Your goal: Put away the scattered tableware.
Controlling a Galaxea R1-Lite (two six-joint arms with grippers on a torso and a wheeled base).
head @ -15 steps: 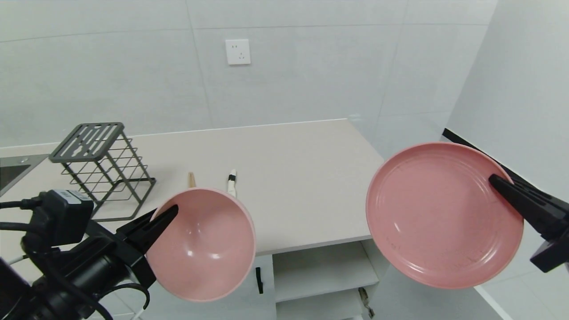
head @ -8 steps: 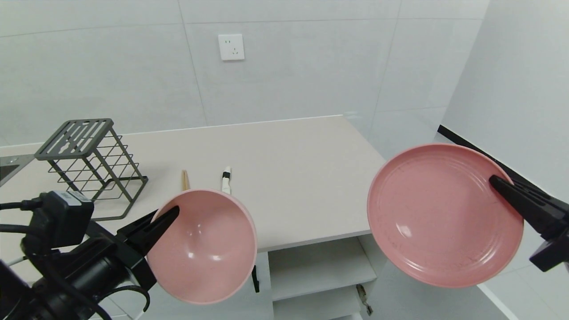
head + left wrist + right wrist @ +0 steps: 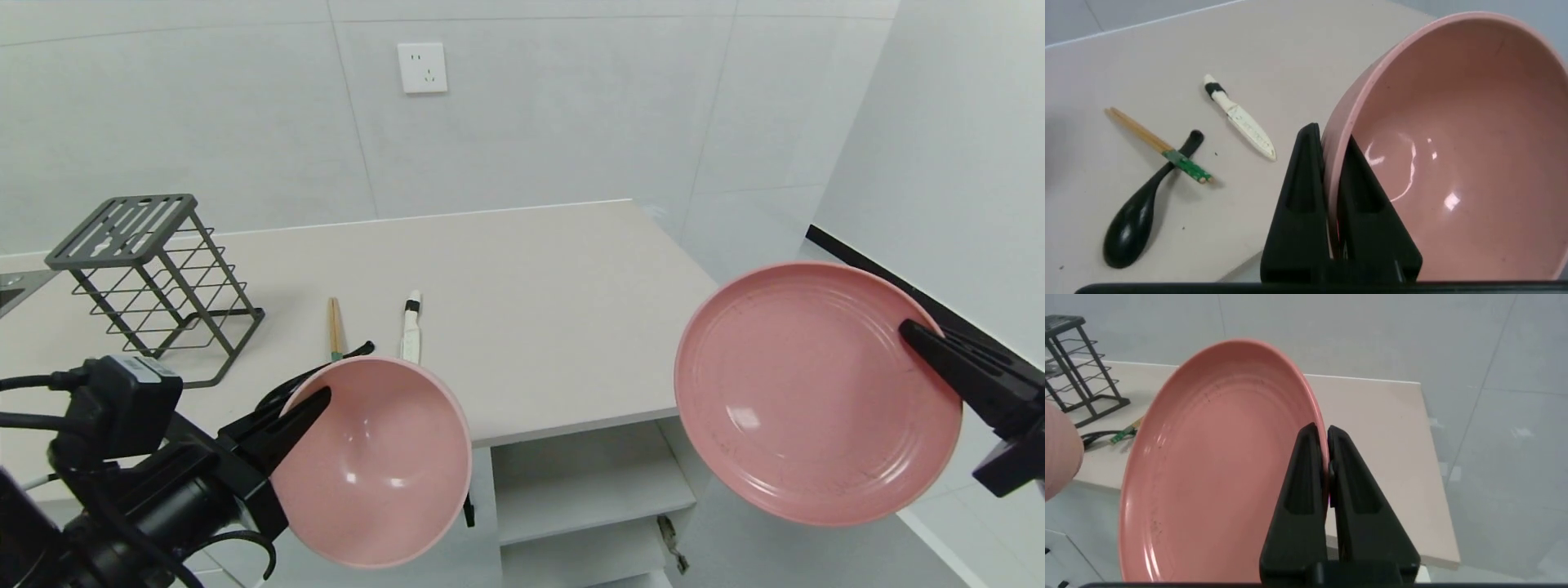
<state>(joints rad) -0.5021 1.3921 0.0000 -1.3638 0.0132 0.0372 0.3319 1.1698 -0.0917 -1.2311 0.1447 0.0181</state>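
My left gripper (image 3: pixel 306 400) (image 3: pixel 1328 163) is shut on the rim of a pink bowl (image 3: pixel 380 465) (image 3: pixel 1454 139), held tilted in the air at the counter's front edge. My right gripper (image 3: pixel 914 336) (image 3: pixel 1325 453) is shut on the rim of a pink plate (image 3: pixel 808 392) (image 3: pixel 1217 457), held up past the counter's right end. On the beige counter (image 3: pixel 531 286) lie wooden chopsticks (image 3: pixel 334 327) (image 3: pixel 1147 139), a black spoon (image 3: pixel 1139 216) and a white knife (image 3: pixel 411 328) (image 3: pixel 1241 122).
A dark wire rack (image 3: pixel 147 278) (image 3: pixel 1078 367) stands at the counter's left. Open white shelves (image 3: pixel 588 482) sit below the counter's right end. A tiled wall with a socket (image 3: pixel 422 68) is behind.
The head camera has moved, so the counter shows higher and more of the chopsticks, knife and spoon has come into sight. Both grippers keep their hold on bowl and plate.
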